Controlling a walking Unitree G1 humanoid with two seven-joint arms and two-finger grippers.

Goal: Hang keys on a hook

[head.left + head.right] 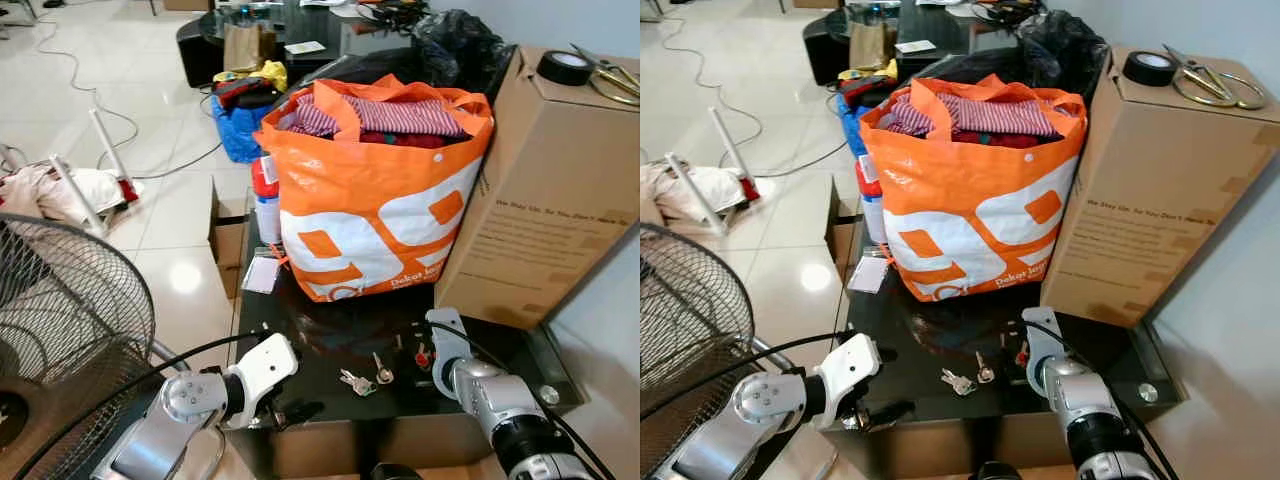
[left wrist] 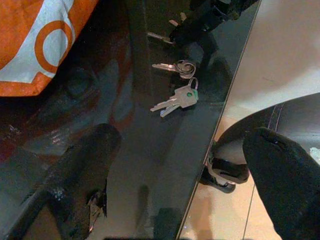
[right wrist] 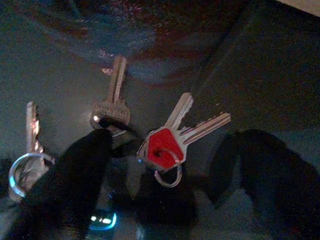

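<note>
The red-capped pair of silver keys on a small ring [image 3: 165,145] lies flat on the glossy black tabletop [image 1: 330,400], near the front edge. To lift it cleanly, we should pinch the ring or red head squarely, not the thin blades. Our right gripper [image 3: 170,175] straddles it with fingers spread, holding nothing. Our left gripper [image 2: 180,185] hovers open near the green-tagged silver keys [image 2: 176,101].

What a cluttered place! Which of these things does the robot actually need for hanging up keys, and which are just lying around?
For the job:
- red-capped keys on the dark glass table
- green-tagged silver keys
- plain silver key
- right gripper, open over the red-capped keys
- left gripper, open

Just lying about:
- orange and white bag of clothes
- brown cardboard box
- black tape roll
- wire fan
</note>
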